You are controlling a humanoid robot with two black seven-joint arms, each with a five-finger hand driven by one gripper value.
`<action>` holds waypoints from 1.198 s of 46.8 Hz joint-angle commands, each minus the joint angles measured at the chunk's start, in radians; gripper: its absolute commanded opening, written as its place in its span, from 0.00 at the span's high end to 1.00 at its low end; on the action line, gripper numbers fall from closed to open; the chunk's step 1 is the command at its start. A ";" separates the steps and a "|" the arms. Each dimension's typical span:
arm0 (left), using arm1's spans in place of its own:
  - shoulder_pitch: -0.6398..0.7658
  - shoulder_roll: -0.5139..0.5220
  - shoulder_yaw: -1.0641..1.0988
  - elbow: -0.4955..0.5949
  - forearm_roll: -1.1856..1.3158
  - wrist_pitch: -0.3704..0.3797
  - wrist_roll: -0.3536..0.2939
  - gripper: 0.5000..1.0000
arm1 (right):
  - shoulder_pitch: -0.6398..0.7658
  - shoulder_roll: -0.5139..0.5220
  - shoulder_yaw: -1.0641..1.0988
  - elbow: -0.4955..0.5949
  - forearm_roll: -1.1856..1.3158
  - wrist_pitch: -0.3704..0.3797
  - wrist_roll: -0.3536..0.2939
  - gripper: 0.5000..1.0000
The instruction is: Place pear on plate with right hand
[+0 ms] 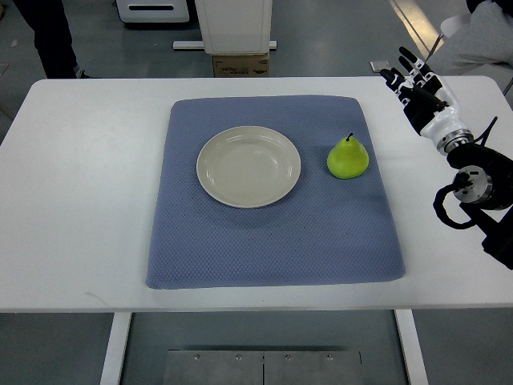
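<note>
A green pear (pixel 348 158) stands upright on the blue mat (pixel 272 241), just right of a round cream plate (pixel 248 167) that holds nothing. My right hand (pixel 410 74) hovers over the table's far right corner, well beyond and to the right of the pear. Its black fingers are spread and hold nothing. The right arm (pixel 473 180) comes in from the right edge. The left arm does not show.
The mat lies on a white table (pixel 72 200). A small grey object (pixel 378 66) lies at the far edge near my hand. A person's legs (pixel 50 36) stand beyond the far left corner. A white stand and a cardboard box (pixel 240 64) sit behind the table.
</note>
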 commanded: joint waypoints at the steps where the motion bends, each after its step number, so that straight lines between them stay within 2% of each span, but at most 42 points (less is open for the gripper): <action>1: 0.000 0.000 0.000 0.000 0.001 0.000 0.000 0.00 | 0.001 0.000 0.000 -0.004 0.001 -0.008 0.000 0.00; 12: 0.000 0.000 0.000 0.000 -0.001 0.000 0.000 0.00 | 0.015 -0.002 0.000 -0.078 0.002 -0.012 -0.003 0.00; 33: 0.000 0.000 0.000 0.000 0.001 0.000 0.000 0.00 | 0.038 -0.008 0.000 -0.135 0.002 -0.012 -0.002 0.00; 46: 0.000 0.000 0.000 0.000 -0.001 0.000 0.000 0.00 | 0.038 -0.026 -0.029 -0.116 -0.016 0.003 0.034 0.00; 56: 0.000 0.000 0.000 0.000 0.001 0.000 0.000 0.00 | 0.041 -0.049 -0.086 -0.110 -0.155 0.003 0.038 0.00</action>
